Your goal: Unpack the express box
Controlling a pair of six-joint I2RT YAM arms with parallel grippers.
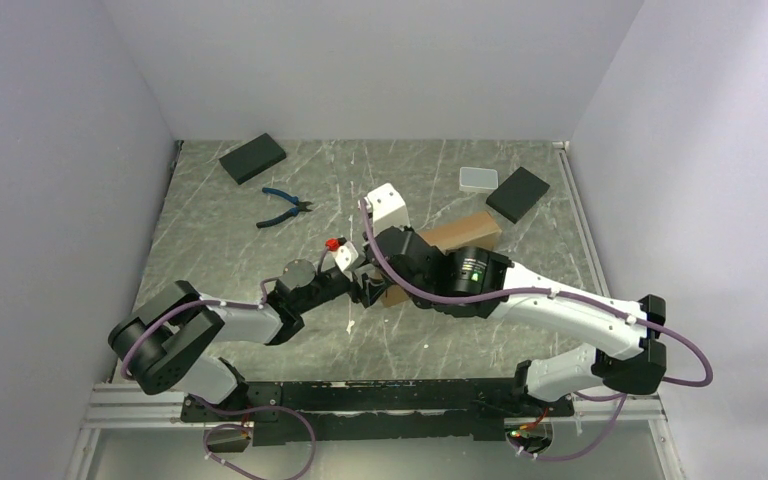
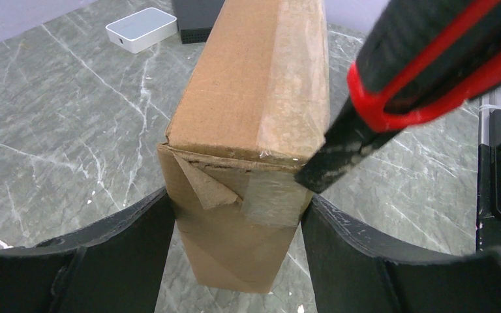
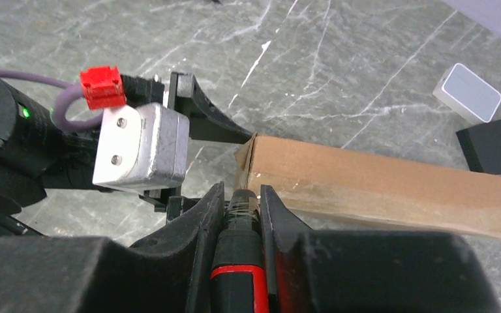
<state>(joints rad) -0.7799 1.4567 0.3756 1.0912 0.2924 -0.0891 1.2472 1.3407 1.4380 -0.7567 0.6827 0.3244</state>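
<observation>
Your plain brown express box (image 2: 248,98) stands on edge mid-way across the table (image 2: 59,130), its taped end showing a torn flap, pinched by your left gripper (image 2: 235,215), while your right gripper (image 3: 241,202) clamps a red-and-black tool (image 2: 417,72) touching that tape.

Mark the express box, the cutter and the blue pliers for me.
express box (image 2: 248,78): left wrist view, top cardboard face.
cutter (image 2: 424,68): left wrist view, black-and-red handle.
blue pliers (image 1: 292,207): top external view, near the pivot.

express box (image 1: 465,232): mid-table, partly under right arm (image 1: 560,305) | blue pliers (image 1: 285,208): left, apart
</observation>
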